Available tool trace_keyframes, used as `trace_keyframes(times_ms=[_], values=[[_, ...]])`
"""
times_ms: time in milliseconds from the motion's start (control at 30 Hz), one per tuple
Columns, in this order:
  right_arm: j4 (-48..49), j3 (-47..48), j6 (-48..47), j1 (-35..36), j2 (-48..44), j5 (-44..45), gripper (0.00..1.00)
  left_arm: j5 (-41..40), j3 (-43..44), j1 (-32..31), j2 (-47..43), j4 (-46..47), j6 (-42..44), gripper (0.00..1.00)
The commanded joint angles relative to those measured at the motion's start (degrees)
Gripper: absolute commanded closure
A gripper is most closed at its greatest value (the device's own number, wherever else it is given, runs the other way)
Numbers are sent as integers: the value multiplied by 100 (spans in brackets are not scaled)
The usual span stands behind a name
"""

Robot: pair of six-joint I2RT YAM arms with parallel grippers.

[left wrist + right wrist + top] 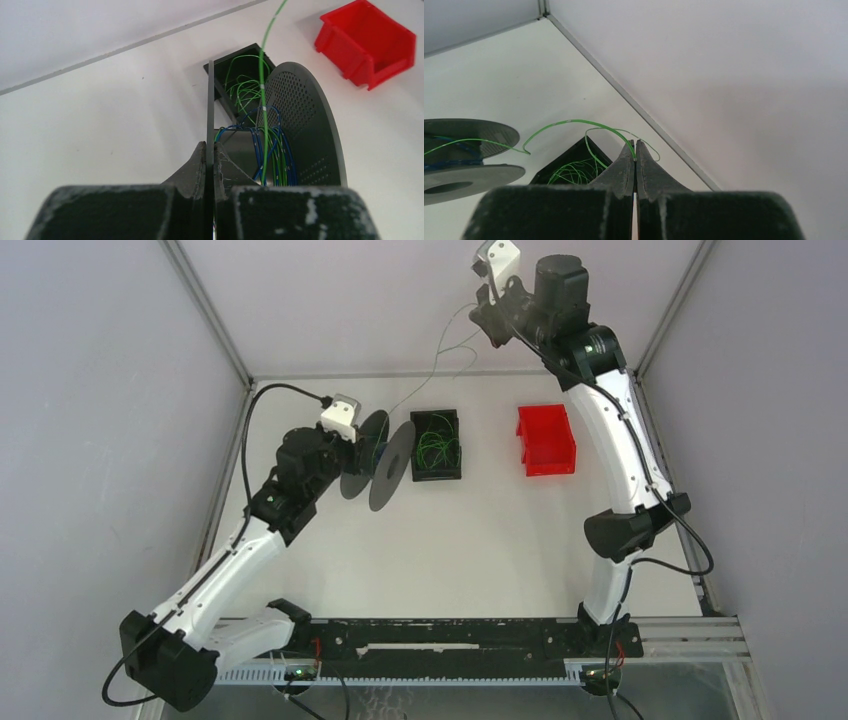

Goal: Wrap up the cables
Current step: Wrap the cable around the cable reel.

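Left wrist view: left tool (210, 152), fingers clamped on the thin near disc of a black spool (305, 125) turned on edge. Blue and green cables (272, 150) are wound on its core. Right wrist view: right tool (634, 150), raised high by the back wall, pinched tight on one green cable (569, 121) that runs down to the spool. Top view: black bin (438, 472) just beside the spool, holding loose green loops (437, 448). Red bin (545, 439) sits further right on the table (480, 540).
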Motion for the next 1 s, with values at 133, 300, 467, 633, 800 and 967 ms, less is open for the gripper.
trace_keyframes(times_ms=[133, 300, 467, 633, 800, 967], values=[[259, -148, 166, -246, 189, 98, 100, 560, -31, -31, -356, 383, -180, 100], [219, -757, 197, -485, 123, -14, 100, 626, 112, -22, -391, 297, -287, 100], [411, -1780, 208, -678, -142, -92, 100, 825, 342, 103, -443, 158, -412, 100], [684, -2747, 187, -788, -468, -139, 100, 921, 689, 187, -467, 73, -473, 100], [900, -3591, 235, -793, -828, -230, 100, 1022, 1110, 251, -409, -138, -607, 100], [1016, -4311, 320, -715, -1024, -398, 100, 1036, 1465, 337, -398, -343, -1091, 100]])
